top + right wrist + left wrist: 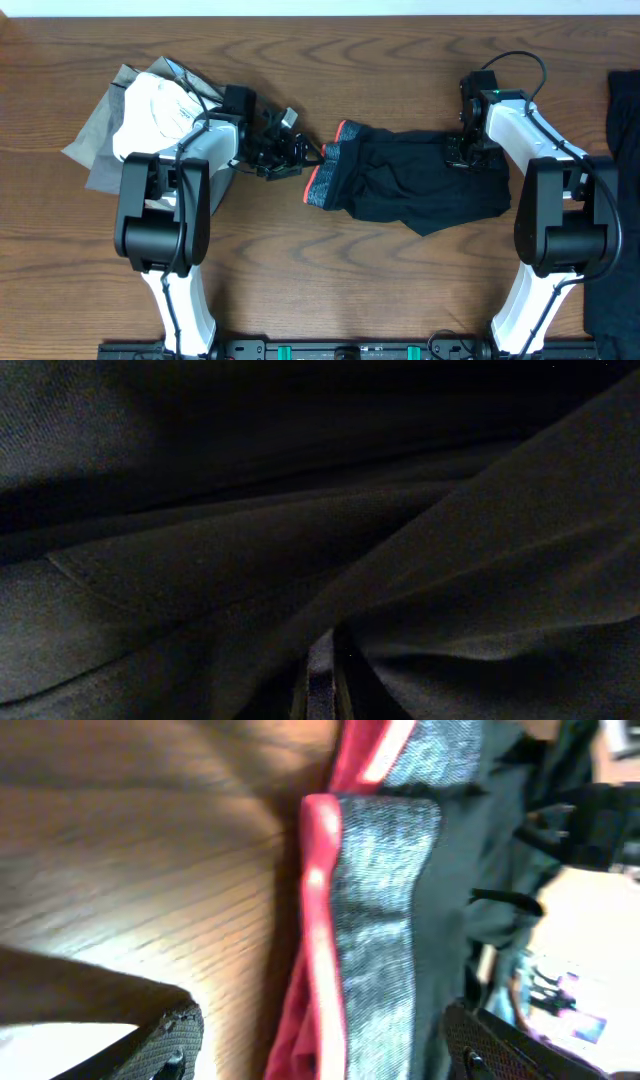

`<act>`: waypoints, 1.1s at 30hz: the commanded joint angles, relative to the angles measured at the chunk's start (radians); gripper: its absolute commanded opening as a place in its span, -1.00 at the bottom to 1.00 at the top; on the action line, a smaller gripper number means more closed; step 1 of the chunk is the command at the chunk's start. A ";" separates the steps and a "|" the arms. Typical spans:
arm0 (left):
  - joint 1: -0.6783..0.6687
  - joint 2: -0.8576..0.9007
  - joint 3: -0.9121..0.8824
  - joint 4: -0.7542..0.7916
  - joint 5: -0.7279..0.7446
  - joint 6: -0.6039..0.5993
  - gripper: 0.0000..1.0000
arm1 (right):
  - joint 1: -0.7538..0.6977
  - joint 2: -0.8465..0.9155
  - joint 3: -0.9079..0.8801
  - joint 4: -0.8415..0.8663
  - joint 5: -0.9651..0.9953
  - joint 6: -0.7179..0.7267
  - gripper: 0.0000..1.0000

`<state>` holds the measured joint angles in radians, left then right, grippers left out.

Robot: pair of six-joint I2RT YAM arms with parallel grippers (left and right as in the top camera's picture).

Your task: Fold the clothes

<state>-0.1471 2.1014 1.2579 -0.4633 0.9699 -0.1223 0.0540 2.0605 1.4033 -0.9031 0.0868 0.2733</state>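
Note:
Black leggings (420, 180) lie bunched across the middle of the table, their grey waistband (322, 178) edged coral-red pointing left. My left gripper (295, 152) hovers at that waistband end, open. In the left wrist view the waistband (385, 920) and its red edge run between the spread fingers (175, 1045) without being pinched. My right gripper (462, 150) sits on the leggings' right end. Dark cloth (300, 510) fills the right wrist view, where the right gripper (320, 665) is shut, with folds of the black fabric gathered at its tips.
A heap of white and grey garments (150, 110) lies at the back left behind the left arm. Another black garment (625, 160) hangs along the table's right edge. Bare wooden tabletop (350, 290) shows in front between the two arm bases.

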 commanded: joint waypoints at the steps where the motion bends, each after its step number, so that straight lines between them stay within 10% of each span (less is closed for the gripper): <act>1: -0.068 0.143 -0.046 0.002 -0.092 0.018 0.61 | 0.014 0.032 -0.013 0.001 -0.024 -0.013 -0.82; 8: -0.163 0.215 -0.046 0.059 -0.111 -0.071 0.42 | 0.014 0.032 -0.013 -0.006 -0.024 -0.013 -0.82; 19: -0.101 0.172 -0.045 0.008 -0.159 -0.082 -0.84 | 0.014 0.032 -0.013 -0.005 -0.024 -0.013 -0.82; 33: -0.004 -0.222 -0.040 -0.190 -0.460 -0.082 -0.88 | 0.014 0.032 -0.013 -0.006 -0.025 -0.013 -0.82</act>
<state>-0.1646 1.9472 1.2213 -0.6235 0.6884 -0.2066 0.0696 2.0609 1.4033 -0.9085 0.0330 0.2733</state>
